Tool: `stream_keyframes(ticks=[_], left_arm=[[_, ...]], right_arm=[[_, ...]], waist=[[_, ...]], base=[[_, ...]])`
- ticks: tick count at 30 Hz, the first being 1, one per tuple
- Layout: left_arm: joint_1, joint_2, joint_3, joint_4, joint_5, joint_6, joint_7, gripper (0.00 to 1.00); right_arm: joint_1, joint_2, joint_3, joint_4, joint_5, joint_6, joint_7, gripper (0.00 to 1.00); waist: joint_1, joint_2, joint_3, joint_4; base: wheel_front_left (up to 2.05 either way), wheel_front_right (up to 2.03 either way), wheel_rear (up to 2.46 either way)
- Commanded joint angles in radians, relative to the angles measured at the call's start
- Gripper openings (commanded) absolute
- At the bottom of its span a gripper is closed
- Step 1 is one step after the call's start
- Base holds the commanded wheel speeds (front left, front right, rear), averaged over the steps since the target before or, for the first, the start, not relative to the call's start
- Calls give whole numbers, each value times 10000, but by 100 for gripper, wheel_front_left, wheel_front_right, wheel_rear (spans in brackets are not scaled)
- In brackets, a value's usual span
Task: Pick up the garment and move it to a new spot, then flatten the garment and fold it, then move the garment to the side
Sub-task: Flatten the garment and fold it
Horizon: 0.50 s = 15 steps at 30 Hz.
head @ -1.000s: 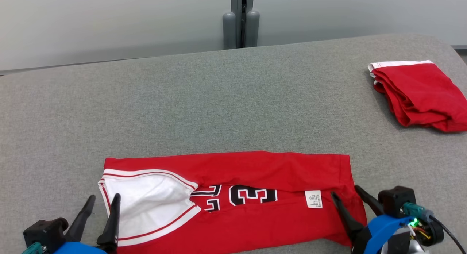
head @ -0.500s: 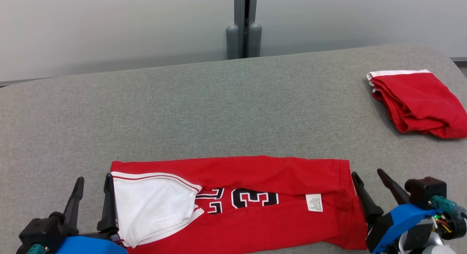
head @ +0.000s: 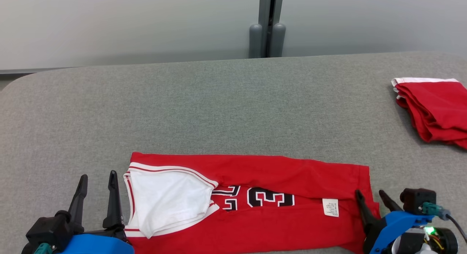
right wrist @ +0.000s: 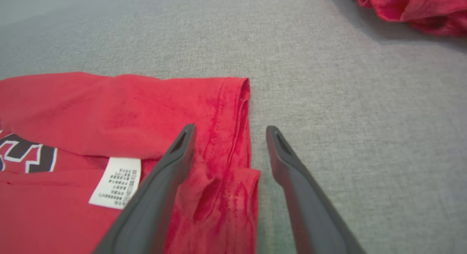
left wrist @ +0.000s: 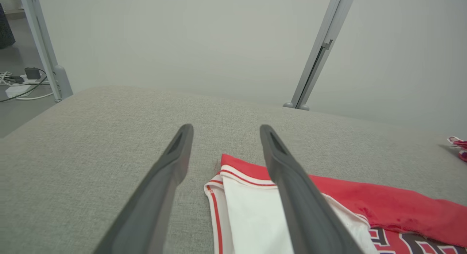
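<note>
Garment (head: 273, 173) is lying as a long red band along the near side of the table (head: 219, 100), and you are bracketing it with one arm at each short end. Your left fingers (head: 114, 199) are standing spread and grasping nothing, just beside the end where the white-lined, striped opening (head: 168, 199) is showing. In the left wrist view one of them (left wrist: 293, 188) is crossing over that white cloth while its partner is hanging over bare table. Your right fingers (head: 364, 210) are likewise parted and empty, straddling the doubled red hem at the opposite end, just past the care label (head: 330, 207); the right wrist view is showing the hem lying inside their gap (right wrist: 164, 181). I am reading this placement as preparation for pinching both ends, so the band is going over on itself evenly. Further out, a second red piece (head: 434, 108), folded, is sitting well apart at the table's right edge.
</note>
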Motion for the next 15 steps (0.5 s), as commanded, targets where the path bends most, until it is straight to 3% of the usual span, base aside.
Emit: stream_keyframes(ticks=[1,10,11,12,15], left_arm=[[-78,37,8,-25,51,55,-54,100],[6,83,-132,-109,121,98,-4,100],[-4,92,-150,-124,129,97,8,100],[-18,98,-168,-142,153,102,31,100],[-50,124,-226,-192,212,115,71,100]], right_arm=[[-99,59,12,224,-34,1,-121,100],[-94,192,584,1780,-338,2,-428,100],[-146,202,639,1958,-334,9,-420,95],[-191,211,714,2133,-288,13,-412,60],[-401,225,801,2558,-402,13,-489,14]], waist=[[0,0,34,65],[0,0,2,153],[0,0,-3,139],[0,0,-8,123],[0,0,-11,59]], base=[[0,0,0],[0,0,0],[0,0,0],[0,0,0],[0,0,0]])
